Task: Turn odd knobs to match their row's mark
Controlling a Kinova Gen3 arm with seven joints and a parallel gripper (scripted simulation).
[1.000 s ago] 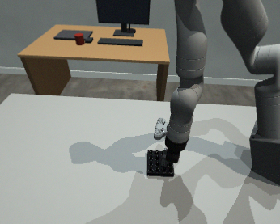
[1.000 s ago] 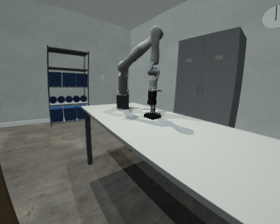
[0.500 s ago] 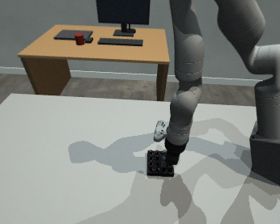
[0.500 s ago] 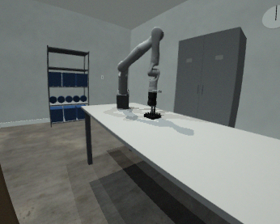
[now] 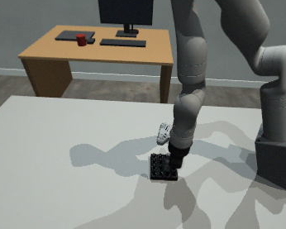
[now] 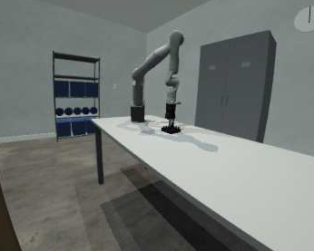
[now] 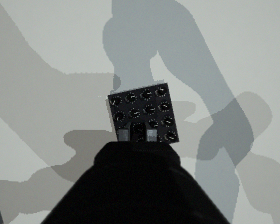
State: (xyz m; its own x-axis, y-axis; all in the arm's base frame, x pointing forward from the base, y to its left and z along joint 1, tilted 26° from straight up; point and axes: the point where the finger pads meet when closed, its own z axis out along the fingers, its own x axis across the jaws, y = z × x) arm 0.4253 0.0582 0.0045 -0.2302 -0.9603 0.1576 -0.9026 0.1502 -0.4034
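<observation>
The black knob box (image 5: 164, 178) (image 6: 171, 131) (image 7: 142, 103) stands on the white table, turned slightly in the wrist view. Its knobs have white lines and rings of marks; names and exact directions are too small to read. The socket cannot be made out. My gripper (image 6: 171, 123) (image 7: 137, 128) points down at the box, its fingers partly open. In the wrist view they stand on either side of a dark knob (image 7: 138, 129), second from the left in the third row from the top; no contact can be seen. The fingers and gripper body hide the box's lower left part.
Other knobs stand close around the fingers, such as one knob (image 7: 153, 124) just right of them. A pale slotted piece (image 5: 164, 133) shows beside the arm's wrist. A wooden desk (image 5: 93, 55) with a monitor (image 5: 126, 7) stands beyond the table.
</observation>
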